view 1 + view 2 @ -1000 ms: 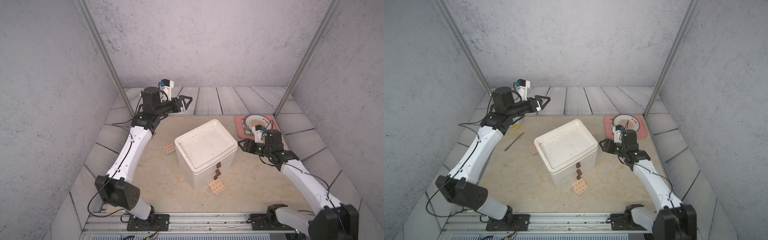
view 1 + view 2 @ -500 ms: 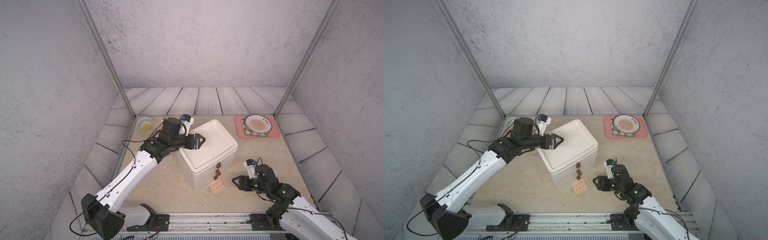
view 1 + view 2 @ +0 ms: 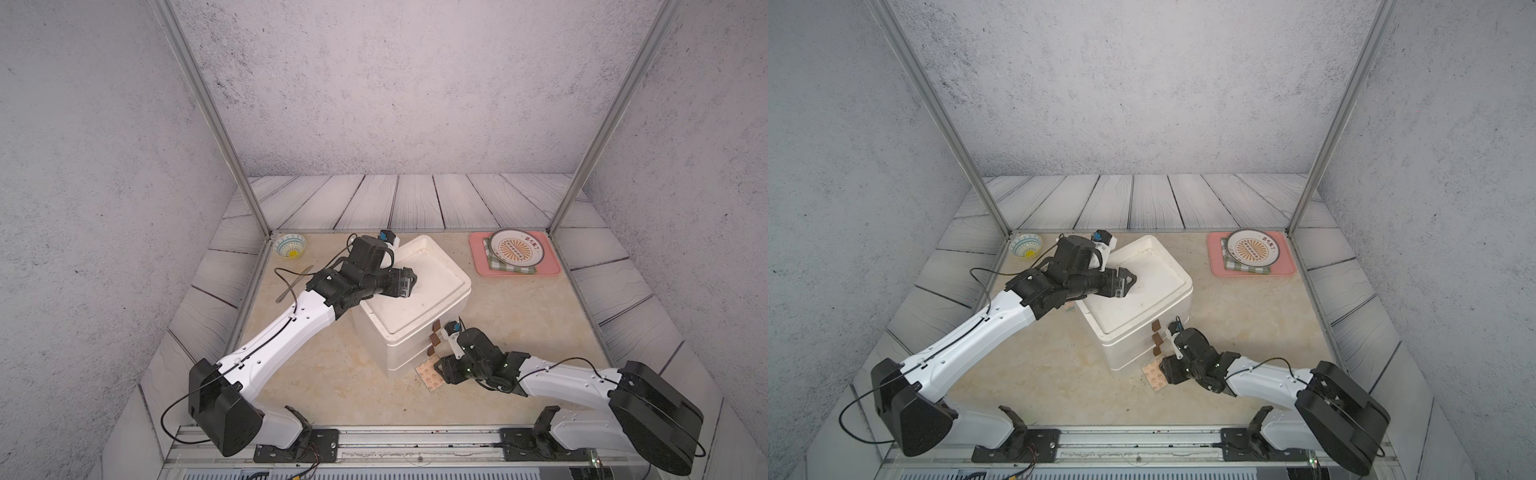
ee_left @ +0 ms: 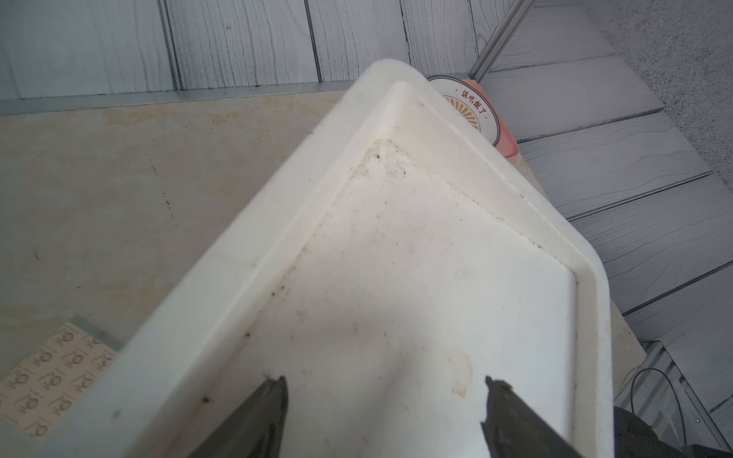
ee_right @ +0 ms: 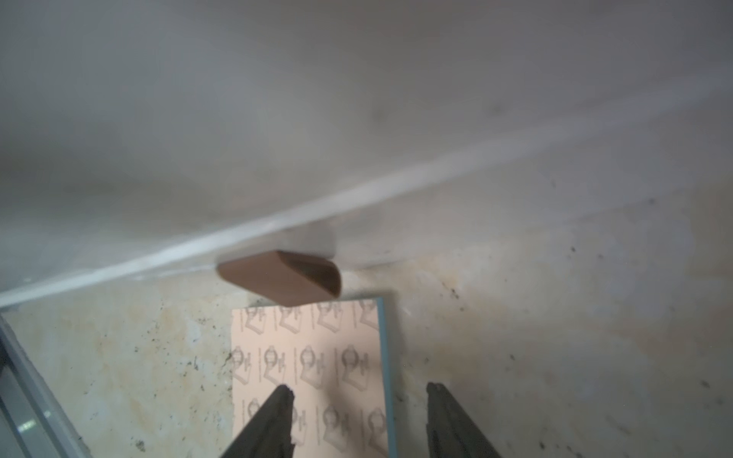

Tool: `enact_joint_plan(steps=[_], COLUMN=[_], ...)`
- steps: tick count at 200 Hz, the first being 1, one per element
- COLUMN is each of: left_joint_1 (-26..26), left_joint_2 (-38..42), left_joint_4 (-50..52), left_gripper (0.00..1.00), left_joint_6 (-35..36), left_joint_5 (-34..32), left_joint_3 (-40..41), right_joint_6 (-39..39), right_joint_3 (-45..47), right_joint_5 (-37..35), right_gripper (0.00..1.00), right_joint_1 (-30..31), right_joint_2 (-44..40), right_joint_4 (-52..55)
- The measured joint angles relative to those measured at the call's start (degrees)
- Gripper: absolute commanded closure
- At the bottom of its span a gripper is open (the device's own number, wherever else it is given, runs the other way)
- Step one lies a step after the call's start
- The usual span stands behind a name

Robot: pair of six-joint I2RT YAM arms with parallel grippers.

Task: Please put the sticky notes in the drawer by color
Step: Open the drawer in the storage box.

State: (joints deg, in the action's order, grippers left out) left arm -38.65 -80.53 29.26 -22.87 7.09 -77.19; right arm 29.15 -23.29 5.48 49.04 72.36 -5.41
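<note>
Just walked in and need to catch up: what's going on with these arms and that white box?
Two arms are working around the white drawer chest. The left gripper hovers open and empty over its recessed top. The right gripper, also open, is low by the bottom handle, above an orange-patterned sticky note on the table. The drawers look shut.

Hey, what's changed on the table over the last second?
The left end effector swung from the back left corner to above the chest top, open and empty. The right end effector left the tray side and dropped low in front of the chest, over the orange pad, near the bottom handle. Nothing was gripped or released. The chest shifted slightly toward the back left; pad, tray and bowl stayed put.
</note>
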Motion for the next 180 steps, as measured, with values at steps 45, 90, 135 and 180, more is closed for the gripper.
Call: enact_joint_plan(steps=[45, 90, 135, 180], left_joint_1=[0.07, 0.9, 2.21, 3.34], left_joint_2=[-1.46, -4.61, -4.92, -4.87], left_joint_4=[-3.15, -5.38, -6.12, -7.34], left_gripper=[0.15, 0.15, 0.16, 0.15], left_joint_6=[2.19, 3.85, 4.57, 4.7], left_joint_5=[-3.34, -3.23, -2.86, -2.32], left_joint_3=[0.42, -1.44, -1.42, -0.63], right_joint_6=[-0.04, 1.29, 2.43, 3.65], right_joint_3=[6.43, 6.4, 6.08, 5.99], right_joint_5=[-4.39, -8.87, -10.93, -12.94], right_gripper=[0.57, 0.6, 0.77, 0.93], right_joint_1=[2.78, 3.78, 4.72, 6.43], right_joint_2=[0.63, 9.01, 16.94, 23.76], right_joint_4=[-17.92, -31.65, -41.75, -52.35])
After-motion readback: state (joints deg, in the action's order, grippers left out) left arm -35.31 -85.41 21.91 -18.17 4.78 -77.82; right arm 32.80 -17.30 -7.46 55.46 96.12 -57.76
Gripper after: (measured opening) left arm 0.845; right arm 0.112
